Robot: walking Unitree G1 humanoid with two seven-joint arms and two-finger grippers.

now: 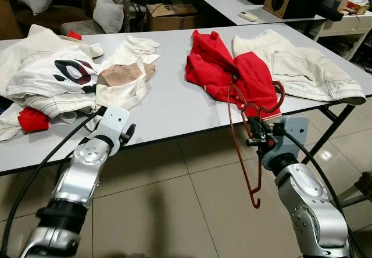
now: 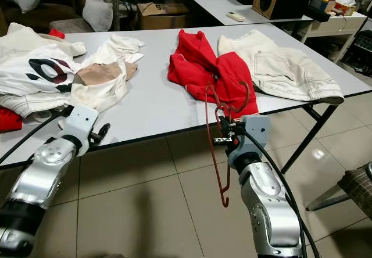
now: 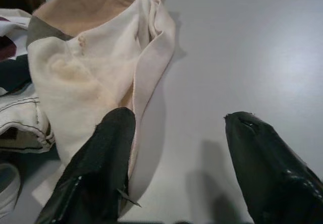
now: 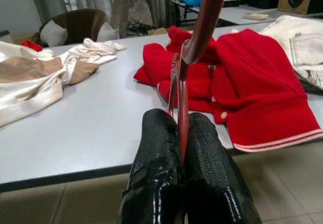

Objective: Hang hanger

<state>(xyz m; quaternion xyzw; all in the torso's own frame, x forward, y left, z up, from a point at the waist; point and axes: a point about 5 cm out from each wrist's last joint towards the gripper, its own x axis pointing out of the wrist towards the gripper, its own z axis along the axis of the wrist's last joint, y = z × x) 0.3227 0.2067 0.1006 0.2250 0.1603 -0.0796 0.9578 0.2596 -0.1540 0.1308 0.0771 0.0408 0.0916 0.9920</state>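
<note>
A dark red wire hanger (image 1: pixel 241 142) is held in the air in front of the table's front edge, its hook end near a red garment (image 1: pixel 232 72) that lies on the grey table (image 1: pixel 174 104). My right gripper (image 1: pixel 257 131) is shut on the hanger's wire, just in front of the table edge; its fingers (image 4: pixel 161 183) pinch the wire (image 4: pixel 182 118). My left gripper (image 1: pixel 129 132) is open at the front edge, beside a cream garment (image 3: pixel 96 82), with nothing between its fingers (image 3: pixel 96 173).
White and cream clothes (image 1: pixel 52 72) are piled at the table's left, and cream trousers (image 1: pixel 296 66) lie at its right. A cardboard box (image 1: pixel 171 15), cushions and another table (image 1: pixel 244 5) with a speaker stand behind. Tiled floor (image 1: pixel 186 211) lies below.
</note>
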